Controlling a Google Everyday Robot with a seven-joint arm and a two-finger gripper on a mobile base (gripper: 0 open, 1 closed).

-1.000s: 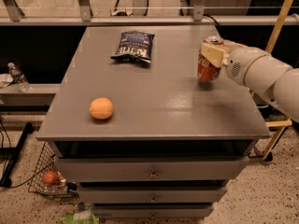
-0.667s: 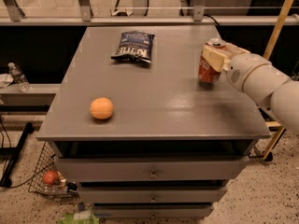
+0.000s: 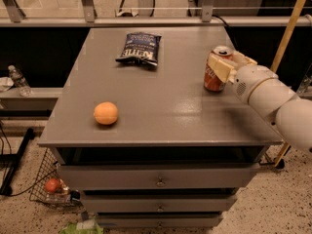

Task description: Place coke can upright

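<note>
Near the right edge of the grey metal table (image 3: pixel 161 106), the small red cylindrical aluminium coke can (image 3: pixel 212 80) is held upright, clasped by the cream gripper (image 3: pixel 227 62).

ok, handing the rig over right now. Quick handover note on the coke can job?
Gripper: over the right side of the table, shut on the coke can.
Coke can: upright, silver top up, base apparently resting on the tabletop near the right edge.
Done: can appears set down upright.
Left: open the gripper and draw the arm back without tipping the can.
Elsewhere: chip bag at the far middle and orange near the front left, both apart from the can.
</note>
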